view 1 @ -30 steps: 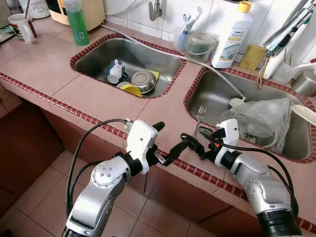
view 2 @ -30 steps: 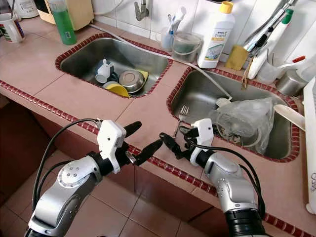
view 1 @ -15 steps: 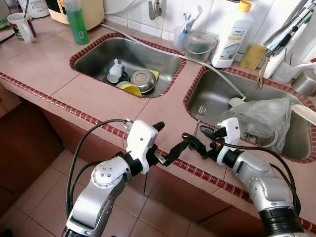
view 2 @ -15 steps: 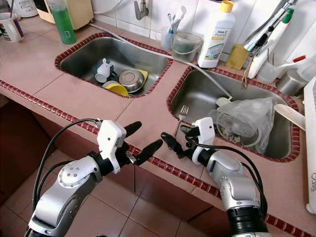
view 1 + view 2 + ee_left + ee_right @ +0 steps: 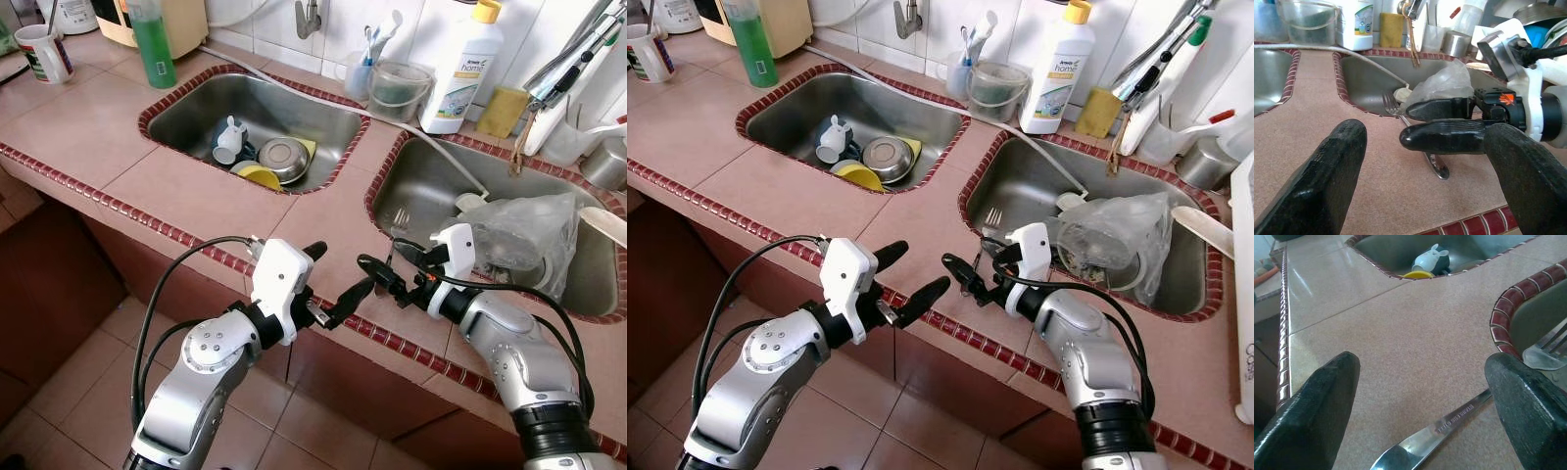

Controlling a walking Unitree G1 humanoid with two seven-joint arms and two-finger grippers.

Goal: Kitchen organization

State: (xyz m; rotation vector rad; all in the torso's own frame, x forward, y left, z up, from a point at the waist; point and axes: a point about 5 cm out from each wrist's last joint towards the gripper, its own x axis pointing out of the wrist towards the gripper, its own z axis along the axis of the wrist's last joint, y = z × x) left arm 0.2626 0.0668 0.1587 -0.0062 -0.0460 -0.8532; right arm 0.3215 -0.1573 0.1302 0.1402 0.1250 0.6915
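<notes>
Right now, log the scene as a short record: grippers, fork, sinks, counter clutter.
right gripper: open, low over the counter, fingers either side of the fork handle, not closed on it
left gripper: open, at the counter's front edge, holding nothing
fork: handle on the counter, tines over the right sink's rim
left sink: steel bowl, yellow dish, white mug
right sink: clear plastic bag
counter back: detergent bottle, sponge, green soap bottle
</notes>
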